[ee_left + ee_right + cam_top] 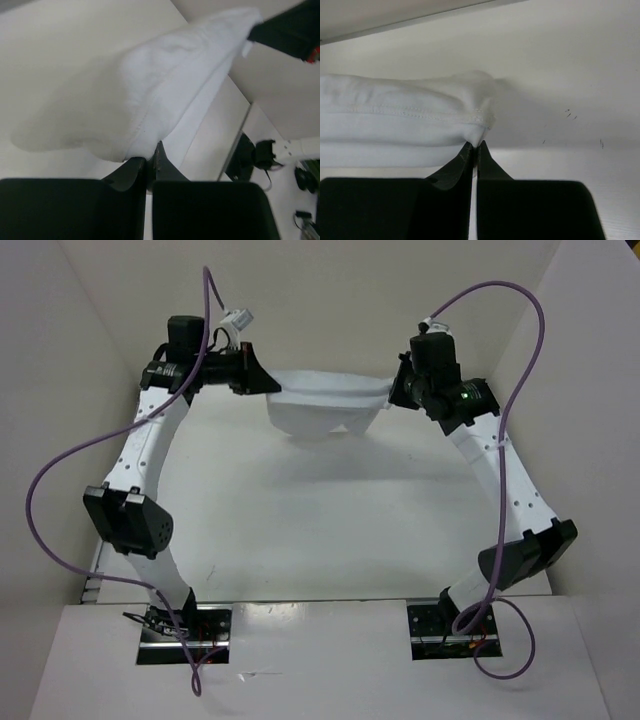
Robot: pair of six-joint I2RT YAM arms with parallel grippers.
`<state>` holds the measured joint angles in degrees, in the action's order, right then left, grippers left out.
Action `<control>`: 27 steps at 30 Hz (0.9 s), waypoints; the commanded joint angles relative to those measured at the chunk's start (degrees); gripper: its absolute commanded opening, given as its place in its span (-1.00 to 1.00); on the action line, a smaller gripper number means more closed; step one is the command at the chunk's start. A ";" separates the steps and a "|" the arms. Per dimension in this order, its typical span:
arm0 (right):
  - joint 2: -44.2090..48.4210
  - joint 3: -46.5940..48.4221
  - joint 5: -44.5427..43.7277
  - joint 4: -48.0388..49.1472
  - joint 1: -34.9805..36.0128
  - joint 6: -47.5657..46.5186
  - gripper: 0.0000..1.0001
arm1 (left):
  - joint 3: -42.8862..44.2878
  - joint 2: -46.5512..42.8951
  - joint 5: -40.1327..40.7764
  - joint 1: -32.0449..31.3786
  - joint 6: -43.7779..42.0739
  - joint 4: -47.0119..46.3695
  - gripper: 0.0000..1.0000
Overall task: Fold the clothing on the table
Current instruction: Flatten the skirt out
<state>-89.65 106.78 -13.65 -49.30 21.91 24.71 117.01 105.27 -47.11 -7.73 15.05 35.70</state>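
Left gripper (270,386) clenched on the left end of the clothing (322,406). Garment slung, sagging, near the far edge of the table (300,520). Right gripper (393,392) clenched on its right end. Table matte white, white walls (330,300) around.

top external: high behind bases (185,625), facing down over the table (320,525) | left wrist: close behind left gripper (150,159) | right wrist: close behind right gripper (474,146) | shared: clothing (325,405) (all three)
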 commanded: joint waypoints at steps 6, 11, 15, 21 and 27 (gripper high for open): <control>16.68 -13.07 19.07 4.03 1.03 -6.42 -1.00 | -19.97 -22.11 -21.25 2.10 -4.68 -2.13 -1.00; 20.93 -13.01 25.16 5.97 0.07 -6.43 -0.99 | -19.98 -24.60 -21.02 4.56 0.66 -6.25 -1.00; 12.24 -7.49 23.59 5.97 -5.20 -5.12 -0.99 | -19.99 -17.32 -15.92 5.62 6.20 -11.88 -1.00; -4.10 5.61 19.99 8.34 -6.96 -5.81 -0.99 | -5.15 4.55 -13.09 6.14 7.00 -7.67 -1.00; -10.90 22.58 19.98 4.22 -7.50 -8.36 -0.99 | 12.80 9.60 -14.23 6.14 8.15 -4.77 -0.99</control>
<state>-104.33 120.70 7.70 -45.58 15.16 18.70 120.95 120.07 -58.89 -1.80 22.76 31.97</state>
